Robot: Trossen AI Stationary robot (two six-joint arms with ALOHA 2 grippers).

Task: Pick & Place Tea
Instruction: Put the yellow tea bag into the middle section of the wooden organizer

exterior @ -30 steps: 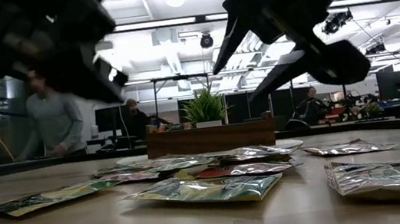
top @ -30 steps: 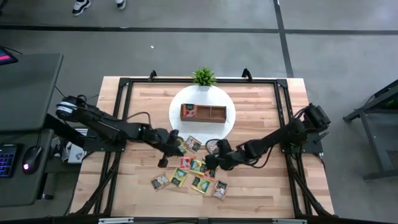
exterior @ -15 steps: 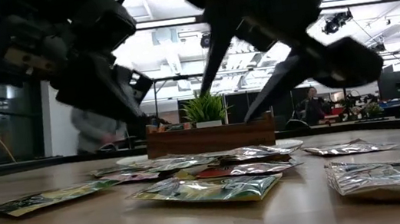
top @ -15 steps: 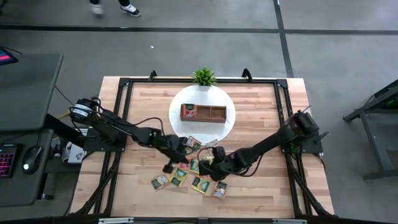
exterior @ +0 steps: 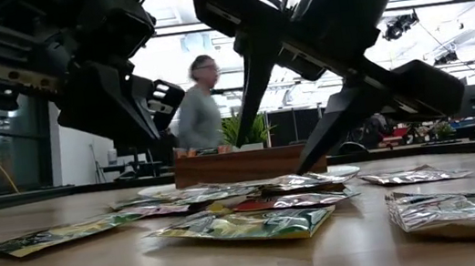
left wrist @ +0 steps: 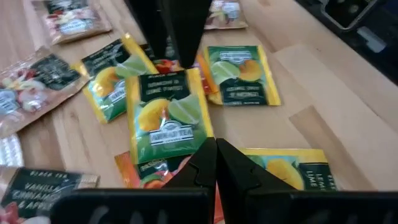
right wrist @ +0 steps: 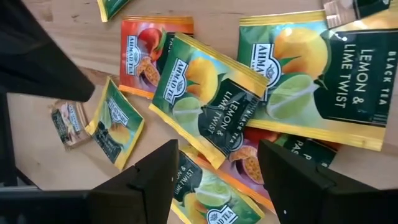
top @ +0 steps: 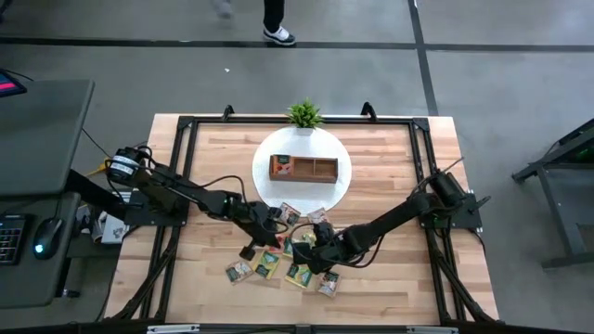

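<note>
Right gripper (right wrist: 217, 171) spread over the "LEMON & LIME TWIST" sachet (right wrist: 211, 102); left gripper (left wrist: 216, 163) pressed together nearby.

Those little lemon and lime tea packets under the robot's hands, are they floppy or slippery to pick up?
Probably thin and bendy: in the low view the sachets lie nearly flat with slightly puffed, crinkled edges. Their wrappers look glossy, so likely slippery. They overlap in a loose pile, so the right hand, open just above one, may nudge neighbours.
</note>
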